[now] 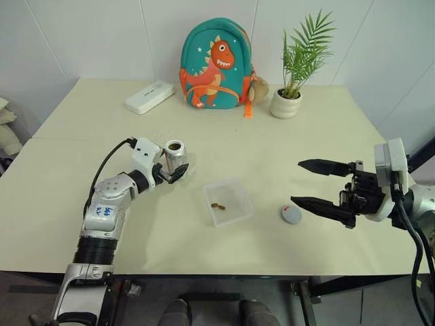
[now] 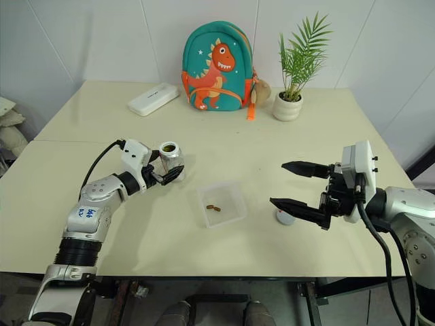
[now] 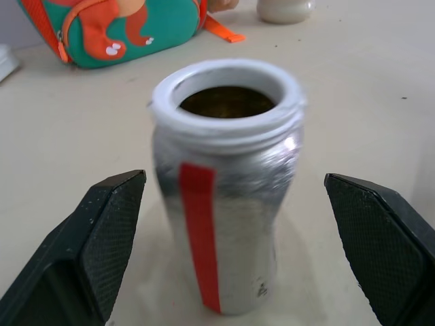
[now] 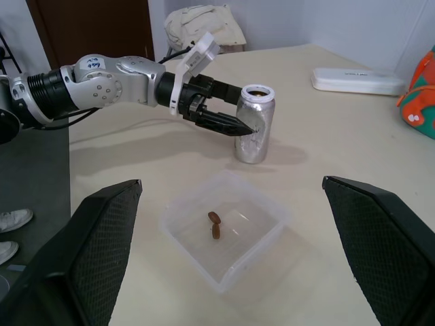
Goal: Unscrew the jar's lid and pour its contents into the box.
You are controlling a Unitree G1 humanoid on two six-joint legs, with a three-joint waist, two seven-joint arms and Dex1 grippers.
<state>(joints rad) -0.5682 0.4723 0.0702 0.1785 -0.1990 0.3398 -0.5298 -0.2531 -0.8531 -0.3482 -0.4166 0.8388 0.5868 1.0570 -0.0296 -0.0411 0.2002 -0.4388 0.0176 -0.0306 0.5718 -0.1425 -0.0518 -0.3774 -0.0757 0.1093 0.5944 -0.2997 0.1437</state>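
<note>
With contents (image 4: 215, 226) in the box (image 1: 239, 212), left gripper (image 3: 234, 197) spread around jar (image 3: 226, 190); back out straight, avoid tipping.

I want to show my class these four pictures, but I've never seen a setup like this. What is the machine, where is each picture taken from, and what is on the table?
It is a humanoid robot with two arms, each ending in two black fingers. Two pictures come from its head, looking down; the other two from cameras on its wrists. On the table stand an open jar, a clear box holding brown pieces, and a grey lid. The left gripper is open around the jar, not gripping it. The right gripper is open and empty. Behind are a backpack, plant and white case.
</note>
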